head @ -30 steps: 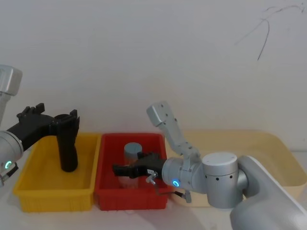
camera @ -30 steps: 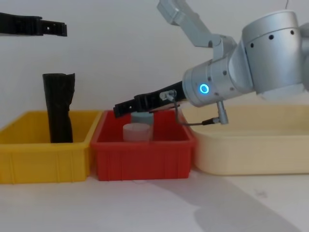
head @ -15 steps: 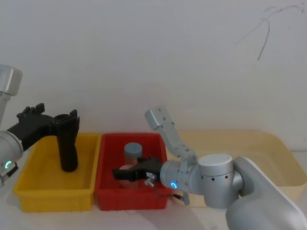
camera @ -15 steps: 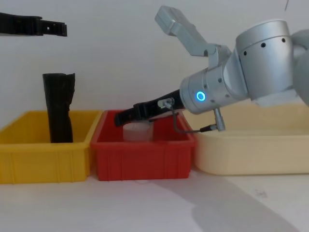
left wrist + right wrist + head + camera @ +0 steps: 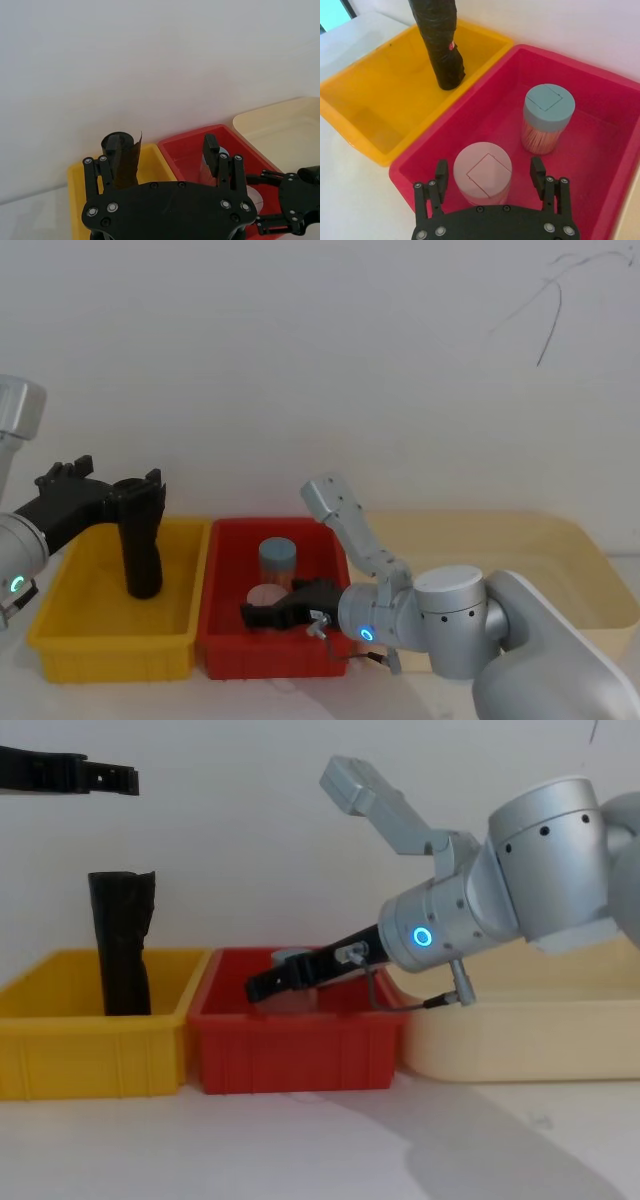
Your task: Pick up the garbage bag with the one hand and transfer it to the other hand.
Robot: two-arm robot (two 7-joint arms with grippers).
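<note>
Upright in the yellow bin [image 5: 60, 640] at left, the garbage bag [image 5: 141, 558] looks light, soft and slippery, best pinched mid-roll; the left gripper [image 5: 115, 495] hangs spread above it, while the right gripper [image 5: 491, 176] gapes around a pink-lidded jar [image 5: 482, 172] in the red bin [image 5: 600, 120].

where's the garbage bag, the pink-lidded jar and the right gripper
garbage bag [image 5: 441, 45]: right wrist view, mid-roll, standing in the yellow bin.
pink-lidded jar [image 5: 482, 172]: right wrist view, lid top.
right gripper [image 5: 490, 175]: right wrist view, midway between its open jaws.
</note>
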